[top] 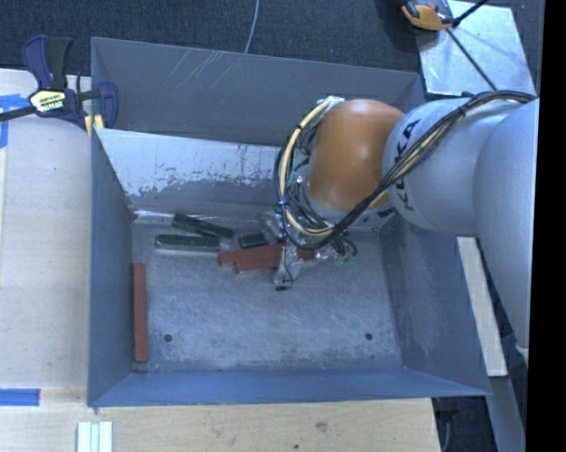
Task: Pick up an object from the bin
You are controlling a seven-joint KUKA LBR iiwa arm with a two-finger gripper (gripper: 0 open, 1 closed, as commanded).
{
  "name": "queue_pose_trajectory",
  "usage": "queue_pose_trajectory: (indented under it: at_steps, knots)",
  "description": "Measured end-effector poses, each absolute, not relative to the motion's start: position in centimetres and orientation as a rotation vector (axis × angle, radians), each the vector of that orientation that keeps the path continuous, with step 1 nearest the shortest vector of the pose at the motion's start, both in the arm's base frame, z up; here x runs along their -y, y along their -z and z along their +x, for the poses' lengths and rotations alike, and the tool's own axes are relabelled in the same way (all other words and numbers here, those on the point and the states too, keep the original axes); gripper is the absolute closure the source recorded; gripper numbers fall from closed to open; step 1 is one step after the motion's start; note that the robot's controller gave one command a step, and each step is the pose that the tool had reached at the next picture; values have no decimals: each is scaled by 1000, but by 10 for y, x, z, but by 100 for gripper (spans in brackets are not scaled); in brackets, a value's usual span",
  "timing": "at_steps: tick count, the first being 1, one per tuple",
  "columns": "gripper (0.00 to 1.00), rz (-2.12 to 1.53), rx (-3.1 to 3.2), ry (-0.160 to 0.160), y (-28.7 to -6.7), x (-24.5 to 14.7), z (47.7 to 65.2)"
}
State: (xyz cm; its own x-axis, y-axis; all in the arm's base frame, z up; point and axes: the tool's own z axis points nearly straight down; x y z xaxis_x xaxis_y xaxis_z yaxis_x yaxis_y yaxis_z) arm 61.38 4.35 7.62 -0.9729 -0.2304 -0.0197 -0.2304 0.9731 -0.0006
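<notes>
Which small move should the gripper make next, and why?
Probably lower slightly onto a reddish-brown piece: the gripper is at its end nearest the arm, the piece lies on the bin floor, and the dark green pieces lie farther along the back wall.

Pale table (38, 257), dark floor (180, 14).
Light wood grain spreads along the left and near edges; the speckled, near-black floor lies across the far side.

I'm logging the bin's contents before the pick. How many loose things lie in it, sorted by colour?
Reddish-brown: 3, the long bar by the left wall and two overlapping red-brown pieces beside the tool.
Dark green: 2, the clip-like piece and the flat bar just below it.
Dark, half hidden by the tool: 1, a small dark thing.
Total: 6 that I can make out.
</notes>
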Motion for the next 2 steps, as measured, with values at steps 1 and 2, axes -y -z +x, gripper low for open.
queue_pose_trajectory:
  at_steps: [1, 2]
  knots:
    - [100, -362, -3101, -3, -76, -43, 614]
    - [100, -415, -3108, 1, -226, -39, 617]
